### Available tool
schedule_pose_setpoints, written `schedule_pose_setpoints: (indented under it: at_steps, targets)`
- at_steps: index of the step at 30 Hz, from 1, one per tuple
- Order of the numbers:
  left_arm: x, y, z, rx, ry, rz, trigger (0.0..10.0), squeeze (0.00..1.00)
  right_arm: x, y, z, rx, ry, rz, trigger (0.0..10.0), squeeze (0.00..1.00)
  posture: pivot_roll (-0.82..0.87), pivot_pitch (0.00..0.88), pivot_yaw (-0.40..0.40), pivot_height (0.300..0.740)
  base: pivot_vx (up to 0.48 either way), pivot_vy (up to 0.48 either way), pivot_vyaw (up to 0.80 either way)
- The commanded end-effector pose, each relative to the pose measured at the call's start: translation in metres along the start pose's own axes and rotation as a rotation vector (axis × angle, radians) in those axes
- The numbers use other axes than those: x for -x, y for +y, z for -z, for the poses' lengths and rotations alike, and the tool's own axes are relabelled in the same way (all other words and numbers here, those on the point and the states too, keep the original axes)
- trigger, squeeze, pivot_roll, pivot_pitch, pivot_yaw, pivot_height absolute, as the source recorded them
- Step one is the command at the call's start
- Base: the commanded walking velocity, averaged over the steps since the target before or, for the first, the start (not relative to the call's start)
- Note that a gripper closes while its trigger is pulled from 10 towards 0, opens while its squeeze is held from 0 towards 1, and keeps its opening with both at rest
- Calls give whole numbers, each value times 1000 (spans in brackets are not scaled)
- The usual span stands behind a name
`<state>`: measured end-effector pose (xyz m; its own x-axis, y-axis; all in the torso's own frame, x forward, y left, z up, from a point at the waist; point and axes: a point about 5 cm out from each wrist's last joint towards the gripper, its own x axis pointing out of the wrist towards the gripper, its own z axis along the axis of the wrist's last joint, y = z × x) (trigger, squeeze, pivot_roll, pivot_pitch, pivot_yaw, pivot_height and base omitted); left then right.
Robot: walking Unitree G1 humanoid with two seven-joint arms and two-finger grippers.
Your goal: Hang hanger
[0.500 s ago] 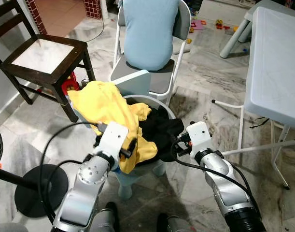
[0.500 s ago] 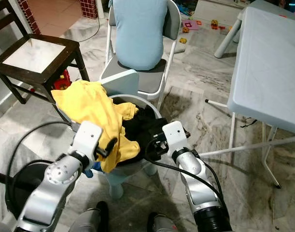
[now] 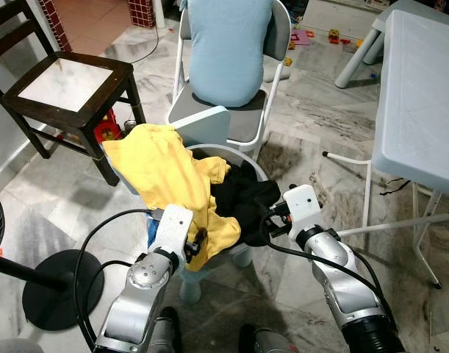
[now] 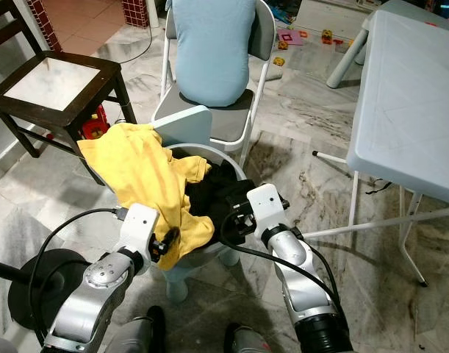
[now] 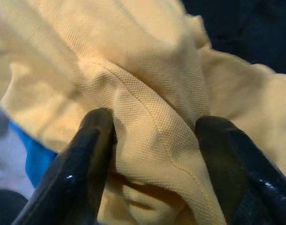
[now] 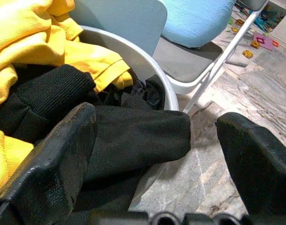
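No hanger can be made out. A yellow shirt hangs over the left rim of a round grey laundry basket. A black garment fills the basket's right side. My left gripper is at the shirt's lower front edge. In the left wrist view its two black fingers stand open on either side of a fold of the yellow cloth. At the basket's right rim my right gripper stands open just over the black garment, with nothing held.
A white folding chair with a light blue cushion stands behind the basket. A dark wooden chair is at the left and a pale plastic table at the right. A fan base lies at the lower left, toys far back.
My left gripper has dropped lower along the yellow shirt toward its front hem. The right arm has not moved.
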<state>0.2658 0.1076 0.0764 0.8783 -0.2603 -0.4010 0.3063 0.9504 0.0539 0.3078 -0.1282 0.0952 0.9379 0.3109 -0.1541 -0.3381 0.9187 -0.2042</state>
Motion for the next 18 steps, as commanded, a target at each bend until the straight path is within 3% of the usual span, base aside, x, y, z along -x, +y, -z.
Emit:
schedule_pose_setpoints:
  at_steps: [1,4,10,18]
  targets:
    - [1,-1,13,41,49,-2,0,0,2,-1,1,5,5,-2,10000,0,31,219,-97,740,0,0,0]
    - [3,-2,20,108,69,-25,0,0,1,0,0,10,2,-8,10000,0,29,220,-102,740,0,0,0]
    - [2,1,16,154,42,-58,0,0,1,-1,-1,15,1,-9,10000,0,30,220,-106,740,0,0,0]
    - [-1,16,3,147,-27,-128,0,0,1,-1,0,13,4,-7,10000,0,26,222,-104,740,0,0,0]
